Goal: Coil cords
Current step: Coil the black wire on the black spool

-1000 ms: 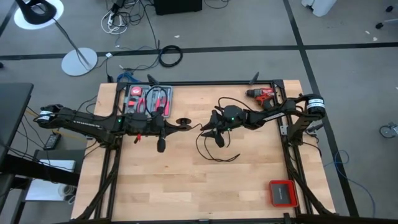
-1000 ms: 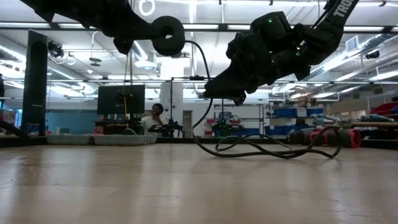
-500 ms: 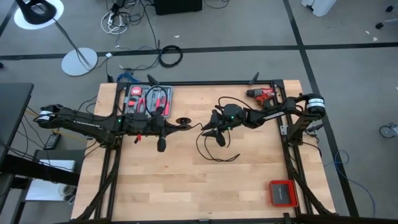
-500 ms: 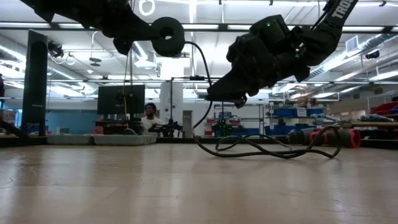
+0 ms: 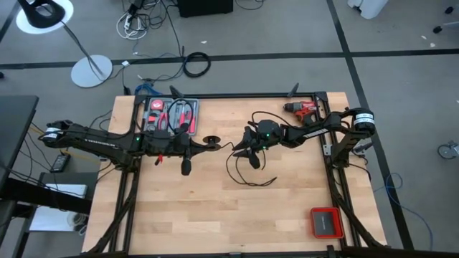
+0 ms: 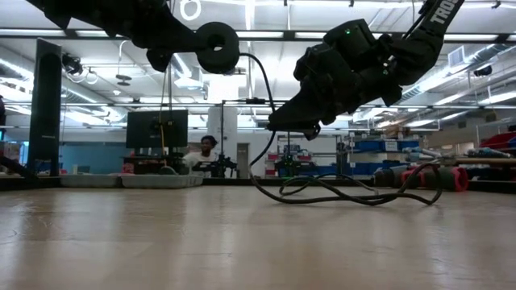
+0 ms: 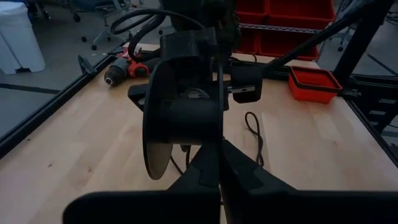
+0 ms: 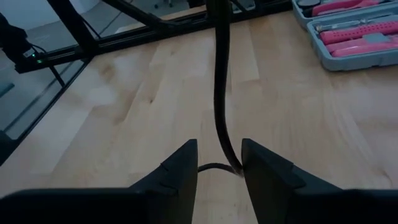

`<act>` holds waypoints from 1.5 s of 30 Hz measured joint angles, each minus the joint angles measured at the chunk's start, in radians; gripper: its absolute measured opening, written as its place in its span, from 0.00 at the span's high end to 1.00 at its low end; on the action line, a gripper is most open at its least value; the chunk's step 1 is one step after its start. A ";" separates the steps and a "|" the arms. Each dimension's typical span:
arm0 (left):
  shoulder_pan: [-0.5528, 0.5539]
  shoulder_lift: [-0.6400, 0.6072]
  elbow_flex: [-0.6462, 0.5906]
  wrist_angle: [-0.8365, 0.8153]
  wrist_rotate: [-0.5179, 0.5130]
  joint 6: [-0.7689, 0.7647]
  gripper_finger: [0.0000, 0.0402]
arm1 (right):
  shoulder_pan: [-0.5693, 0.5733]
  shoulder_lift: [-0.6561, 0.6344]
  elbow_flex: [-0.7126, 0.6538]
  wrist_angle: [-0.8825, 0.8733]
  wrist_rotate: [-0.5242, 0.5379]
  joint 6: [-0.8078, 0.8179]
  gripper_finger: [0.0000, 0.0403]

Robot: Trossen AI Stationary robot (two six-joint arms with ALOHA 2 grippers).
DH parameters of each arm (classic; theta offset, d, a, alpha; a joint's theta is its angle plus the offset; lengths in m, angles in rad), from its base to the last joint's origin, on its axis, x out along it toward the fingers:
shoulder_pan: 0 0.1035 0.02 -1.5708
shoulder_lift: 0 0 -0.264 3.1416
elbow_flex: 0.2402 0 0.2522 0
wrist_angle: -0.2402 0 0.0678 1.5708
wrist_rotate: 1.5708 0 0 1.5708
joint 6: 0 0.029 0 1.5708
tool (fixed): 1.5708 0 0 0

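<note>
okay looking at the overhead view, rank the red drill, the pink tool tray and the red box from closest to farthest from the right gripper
1. Red drill, at the far edge beside the right gripper's arm.
2. Pink tool tray, at the far edge on the left arm's side.
3. Red box, near right corner.

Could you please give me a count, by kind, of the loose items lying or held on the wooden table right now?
Black cable: 1
Spool shut in the left gripper: 1
Red drill: 1
Grey tool tray with pink-handled tools: 1
Red box: 1
Total: 5
</note>
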 joint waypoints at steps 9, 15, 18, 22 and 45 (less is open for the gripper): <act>0.006 0.000 0.018 -0.023 0.002 -0.003 1.00 | 0.007 0.000 0.000 0.019 0.002 0.006 0.70; 0.038 0.000 0.121 -0.139 0.017 0.024 1.00 | 0.008 0.000 0.000 0.036 0.027 0.016 0.70; 0.040 0.000 0.142 -0.133 0.020 0.028 1.00 | 0.008 0.000 0.000 0.061 0.027 0.031 0.70; 0.039 0.021 0.146 -0.132 0.022 0.029 1.00 | 0.012 0.000 0.000 0.089 0.027 0.052 0.70; 0.110 0.080 0.197 -0.143 0.109 0.068 1.00 | 0.005 0.000 0.000 0.097 0.017 0.037 0.84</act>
